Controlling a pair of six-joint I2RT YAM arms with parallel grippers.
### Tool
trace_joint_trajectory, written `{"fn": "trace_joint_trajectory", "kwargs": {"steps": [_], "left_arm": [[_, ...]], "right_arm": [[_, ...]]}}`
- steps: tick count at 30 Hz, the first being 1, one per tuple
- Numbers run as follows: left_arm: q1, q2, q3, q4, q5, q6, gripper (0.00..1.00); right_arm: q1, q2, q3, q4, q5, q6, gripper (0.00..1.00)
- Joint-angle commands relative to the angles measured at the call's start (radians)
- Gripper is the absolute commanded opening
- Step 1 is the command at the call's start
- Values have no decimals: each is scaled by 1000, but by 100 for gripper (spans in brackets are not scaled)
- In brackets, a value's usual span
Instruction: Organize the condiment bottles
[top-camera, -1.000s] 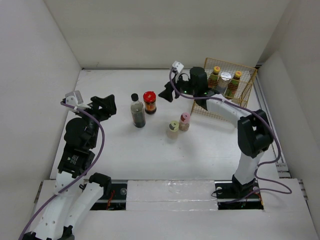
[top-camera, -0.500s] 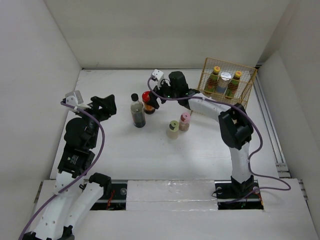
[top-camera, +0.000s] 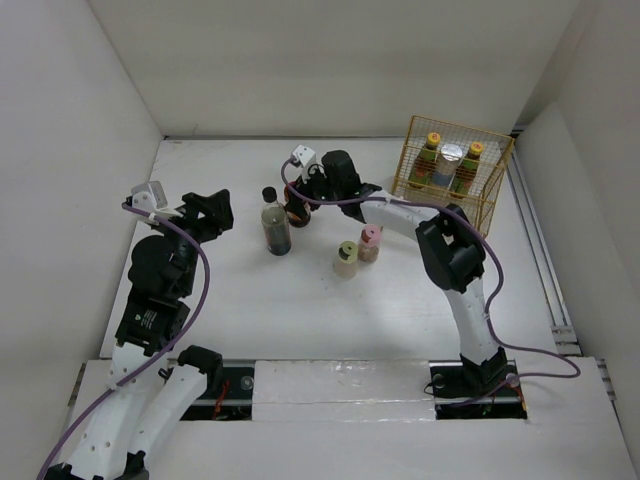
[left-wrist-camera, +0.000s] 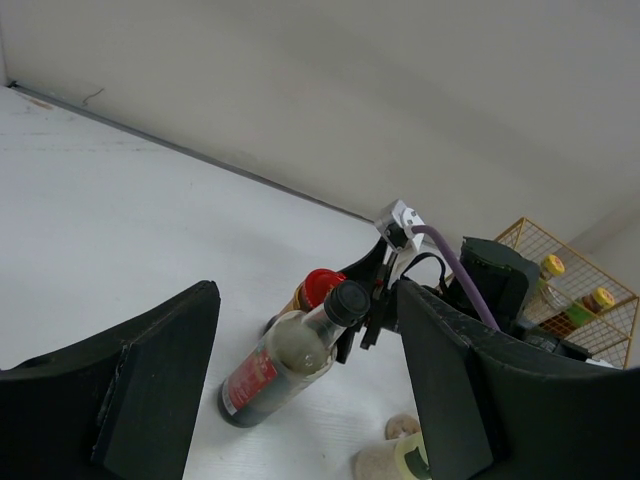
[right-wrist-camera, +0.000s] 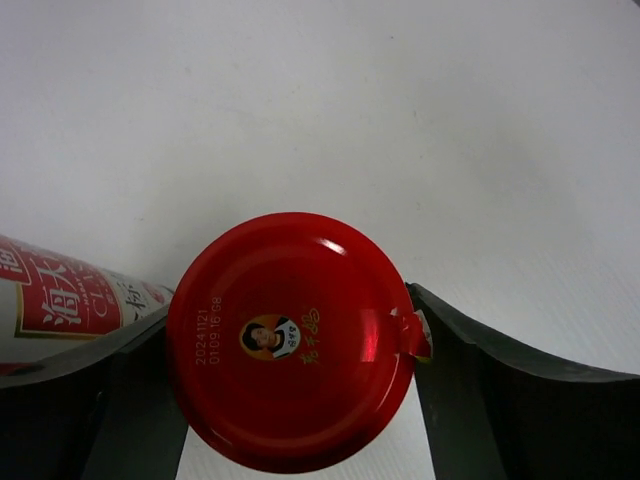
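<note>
The tall dark glass bottle with a black cap (top-camera: 277, 228) stands upright on the white table (top-camera: 250, 300). Just beside it is the red-lidded jar (right-wrist-camera: 290, 340), also upright. The right gripper (top-camera: 299, 203) has its fingers (right-wrist-camera: 470, 390) close on either side of the lid; whether they clamp it cannot be told. The left gripper (top-camera: 213, 212) is spread and empty.

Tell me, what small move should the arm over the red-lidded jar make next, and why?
Probably close the right gripper on the red-lidded jar. Its open fingers stand on either side of the lid, so only the squeeze seems left before lifting the jar toward the gold wire basket, where three bottles stand.
</note>
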Motion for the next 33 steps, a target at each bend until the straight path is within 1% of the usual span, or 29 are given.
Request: {"fn": "trace_joint_trajectory", "kwargs": {"steps": [1, 2, 3, 5, 6, 7, 9, 10, 12, 13, 14, 20, 22, 25, 29, 33], "left_arm": [[-3, 3, 23, 42, -3, 13, 68], [-3, 3, 23, 42, 7, 13, 68], [-3, -7, 23, 42, 7, 13, 68], [-3, -7, 23, 42, 7, 13, 68], [-3, 2, 23, 42, 7, 13, 68], [-3, 2, 23, 42, 7, 13, 68], [-3, 2, 23, 42, 16, 13, 68], [-3, 2, 23, 42, 17, 13, 68], [-3, 2, 23, 42, 7, 13, 68], [-3, 2, 23, 42, 7, 13, 68], [-3, 2, 23, 42, 7, 13, 68], [-3, 0, 14, 42, 7, 13, 68], [-3, 0, 14, 42, 18, 13, 68], [-3, 11, 14, 43, 18, 13, 68], [-3, 11, 23, 43, 29, 13, 68], [-3, 11, 23, 40, 13, 13, 68]], "right_arm": [[9, -3, 39, 136, -2, 61, 79], [9, -3, 24, 169, -2, 72, 64], [9, -25, 5, 185, -2, 95, 59], [9, -55, -24, 251, -2, 113, 55], [9, -98, -53, 271, -2, 131, 50], [9, -120, -62, 286, -2, 141, 49], [-9, -178, -84, 328, 21, 158, 48], [-9, -248, -117, 343, 30, 177, 48], [-45, -325, -156, 377, 40, 197, 47], [-55, -400, -199, 409, 40, 207, 47], [-68, -439, -220, 420, 40, 220, 47], [-187, -699, -401, 408, 92, 240, 46], [-230, -749, -441, 394, 145, 241, 46], [-281, -816, -501, 360, 185, 241, 46], [-405, -847, -523, 337, 185, 250, 44], [-485, -838, -510, 303, 171, 259, 44]]}}
